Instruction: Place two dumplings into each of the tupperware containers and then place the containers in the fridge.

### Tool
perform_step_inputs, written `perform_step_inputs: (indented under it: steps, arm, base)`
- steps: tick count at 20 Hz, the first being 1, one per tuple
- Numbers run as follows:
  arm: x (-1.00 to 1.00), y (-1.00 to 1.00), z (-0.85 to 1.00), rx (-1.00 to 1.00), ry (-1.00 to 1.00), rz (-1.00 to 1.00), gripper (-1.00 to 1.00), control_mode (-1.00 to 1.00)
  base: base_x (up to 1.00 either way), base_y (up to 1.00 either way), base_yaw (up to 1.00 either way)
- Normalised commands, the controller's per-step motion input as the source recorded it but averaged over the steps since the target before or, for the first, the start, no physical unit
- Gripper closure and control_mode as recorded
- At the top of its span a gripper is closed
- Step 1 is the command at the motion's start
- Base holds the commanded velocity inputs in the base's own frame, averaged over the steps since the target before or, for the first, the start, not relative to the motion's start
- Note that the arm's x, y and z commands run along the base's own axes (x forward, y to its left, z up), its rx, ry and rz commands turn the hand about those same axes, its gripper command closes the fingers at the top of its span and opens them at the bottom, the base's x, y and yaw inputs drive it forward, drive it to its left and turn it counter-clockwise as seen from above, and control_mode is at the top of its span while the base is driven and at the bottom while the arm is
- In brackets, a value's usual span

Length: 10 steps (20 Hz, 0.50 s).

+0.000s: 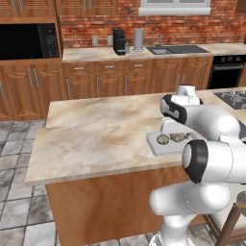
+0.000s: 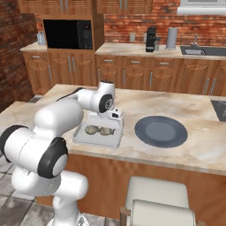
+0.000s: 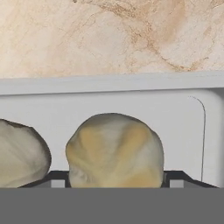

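Observation:
One tupperware container [image 2: 95,142] [image 1: 154,145] lies on the island counter, a pale shallow tray with two dumplings in it. My gripper [image 2: 107,128] [image 1: 177,136] reaches down into the tray. In the hand view the gripper [image 3: 116,181] has its dark fingertips [image 3: 57,180] against both sides of a tan crinkled dumpling [image 3: 114,151] [image 2: 106,131]. That dumpling rests low in the tray, by its grey wall [image 3: 131,103]. The other dumpling [image 3: 19,155] [image 2: 91,129] sits just beside it. The fridge is out of view.
A round dark grey plate [image 2: 161,131] lies on the counter right of the tray. A black cooktop [image 1: 233,98] is set into the island's far right. A stool [image 2: 154,196] stands at the near edge. The microwave [image 2: 66,34] and sink [image 1: 175,49] line the back wall.

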Motion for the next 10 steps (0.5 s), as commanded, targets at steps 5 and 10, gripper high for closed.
perform_step_inputs:
  steps: [5, 10]
  arm:
    - [0.06, -0.01, -0.11, 0.00, 0.00, 0.00, -1.00, -1.00]
    - [0.00, 0.00, 0.00, 0.00, 0.00, 0.00, -1.00, -1.00]
  base:
    - [0.00, 0.00, 0.00]
    - [0.00, 0.00, 0.00]
